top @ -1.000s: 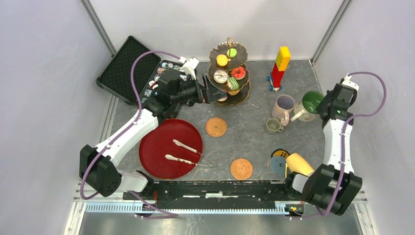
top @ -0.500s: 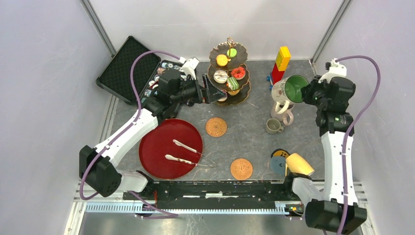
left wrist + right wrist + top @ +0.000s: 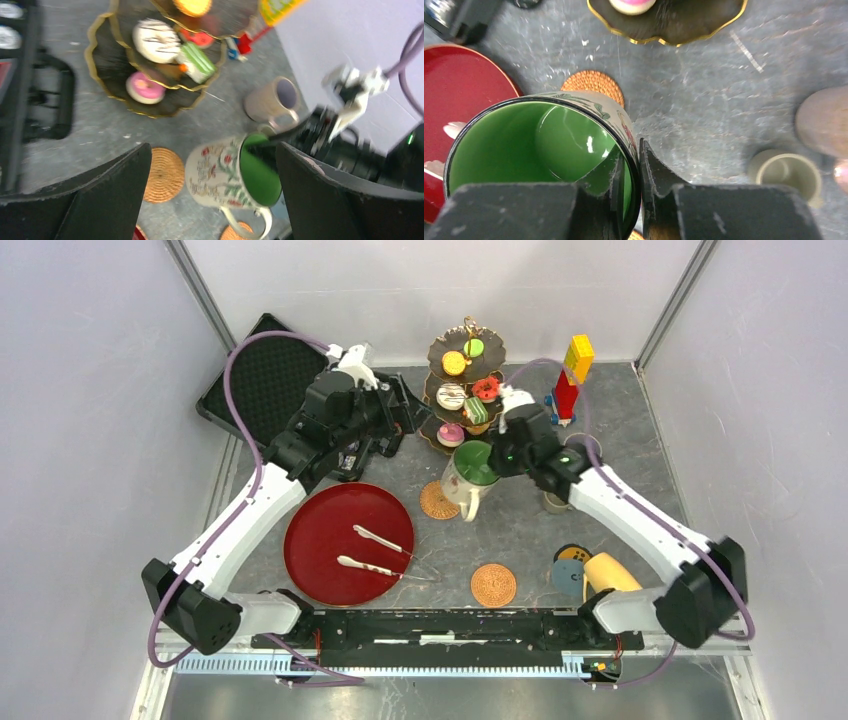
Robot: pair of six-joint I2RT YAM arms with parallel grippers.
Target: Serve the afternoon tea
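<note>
Left of the tiered stand (image 3: 107, 60) sits a black case (image 3: 262, 380); front-left of it is a red tray (image 3: 320, 530) with tongs (image 3: 375, 538). The left gripper (image 3: 212, 145) hangs just left of the stand, spread wide and empty. In front of the stand, over a woven coaster (image 3: 437, 502), the right gripper (image 3: 638, 170) pinches the rim of the green-lined mug (image 3: 468, 472). The mug is tilted, mouth up toward the stand and handle toward the near edge. Right of the stand are a lilac mug (image 3: 272, 102), a small grey mug (image 3: 786, 172) and a block tower (image 3: 572, 375).

- A coaster (image 3: 593, 83) is half hidden behind the green-lined mug (image 3: 524, 150).
- The stand (image 3: 684, 20) is cut off at twelve o'clock, the red tray (image 3: 464, 85) at nine.
- The lilac mug (image 3: 824, 120) is blurred and cut off at three o'clock.
</note>
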